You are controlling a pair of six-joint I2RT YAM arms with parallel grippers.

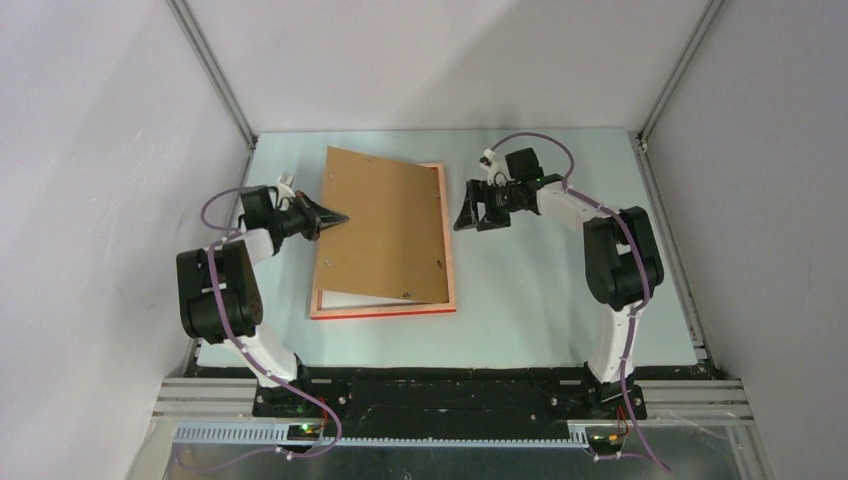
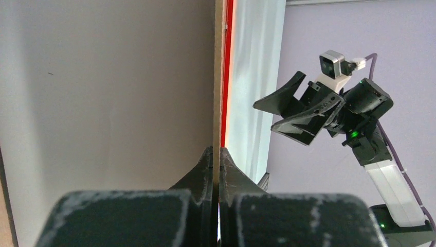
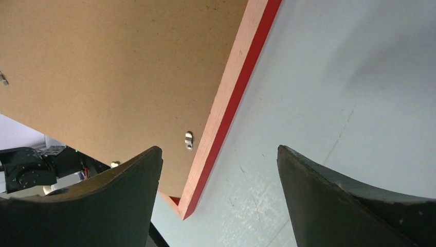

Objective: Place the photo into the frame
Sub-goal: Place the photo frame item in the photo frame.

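The frame (image 1: 448,250) lies flat on the table with its pale back up and red edges showing. Skewed across it is a brown backing board (image 1: 385,225). A white strip of the photo (image 1: 350,298) shows inside the frame at the near left; the board hides the rest. My left gripper (image 1: 340,217) is shut on the board's left edge, which runs edge-on between its fingers in the left wrist view (image 2: 216,152). My right gripper (image 1: 462,208) stands open just right of the frame. In its own view (image 3: 217,149) the frame's corner (image 3: 191,208) lies low between the fingers.
The pale table (image 1: 540,300) is walled by white panels on the left, back and right. Small metal clips (image 3: 188,140) sit along the board's edge. The right arm (image 2: 360,118) shows beyond the board in the left wrist view.
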